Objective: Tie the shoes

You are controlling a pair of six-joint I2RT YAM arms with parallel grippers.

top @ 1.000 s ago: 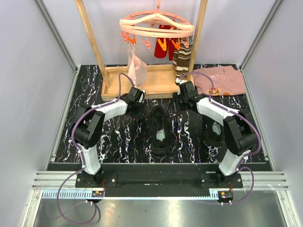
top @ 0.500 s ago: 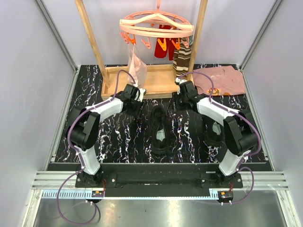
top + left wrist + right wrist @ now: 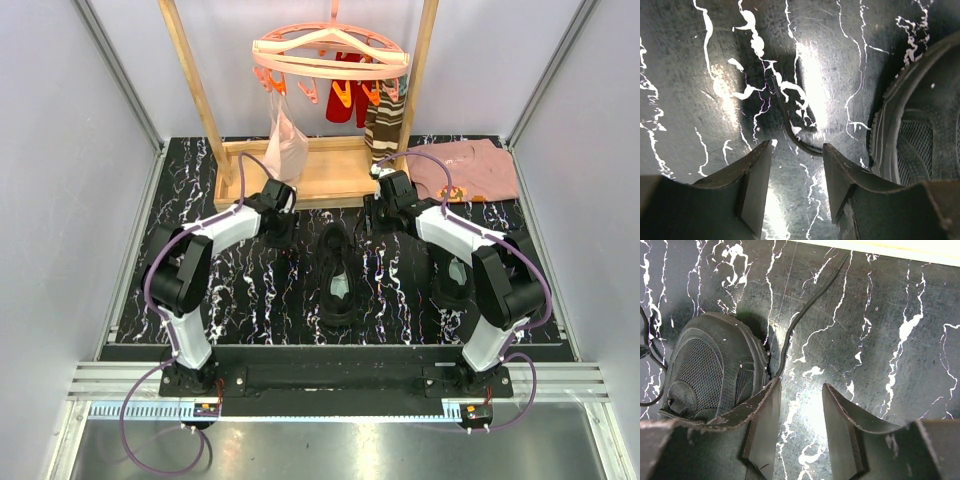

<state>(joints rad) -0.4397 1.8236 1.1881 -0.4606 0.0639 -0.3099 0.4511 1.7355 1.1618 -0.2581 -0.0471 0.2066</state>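
One shoe (image 3: 338, 270) sits in the middle of the table (image 3: 250, 290) with the other shoe (image 3: 452, 280) to its right, and the left claw (image 3: 796, 150) has slid a little away from the middle one to hang spread over a loose lace (image 3: 785, 117), while the right claw (image 3: 801, 387), spread too, hangs over the other lace (image 3: 807, 302), so nothing is grabbed yet.

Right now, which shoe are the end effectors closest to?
The centre shoe: its far end lies between the left end effector and the right end effector. The other shoe sits further right, partly under the right arm.
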